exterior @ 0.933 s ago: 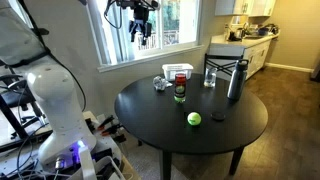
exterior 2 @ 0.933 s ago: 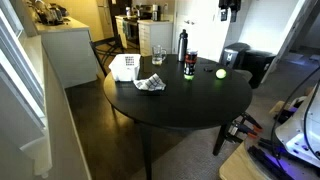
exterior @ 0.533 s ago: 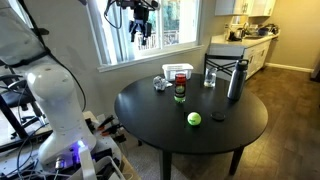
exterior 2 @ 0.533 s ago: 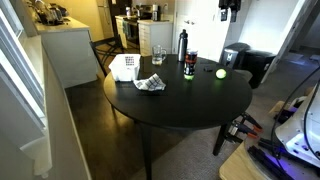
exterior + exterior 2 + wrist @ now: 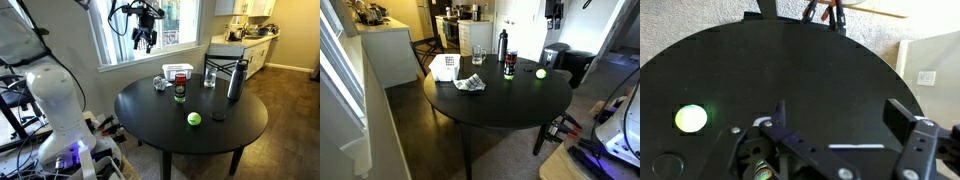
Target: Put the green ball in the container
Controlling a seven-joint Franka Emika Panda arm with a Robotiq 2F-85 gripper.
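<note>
The green ball [image 5: 194,119] lies on the round black table [image 5: 150,110], near its front edge. It also shows in the other exterior view [image 5: 541,73] and at the left of the wrist view [image 5: 690,119]. The container [image 5: 180,71], a whitish tub, stands at the far side of the table, also seen in an exterior view [image 5: 445,67]. My gripper [image 5: 147,40] hangs high above the table's back edge, open and empty, far from both. In the wrist view its two fingers [image 5: 840,118] are spread apart over bare tabletop.
A dark green can with a red top [image 5: 180,91] stands between the ball and the container. A tall grey flask [image 5: 236,80], a drinking glass [image 5: 210,76], a crumpled cloth [image 5: 160,83] and a small dark disc [image 5: 218,116] also sit on the table. A window is behind.
My gripper has come down a little and shifted slightly sideways. Nothing on the table has moved.
</note>
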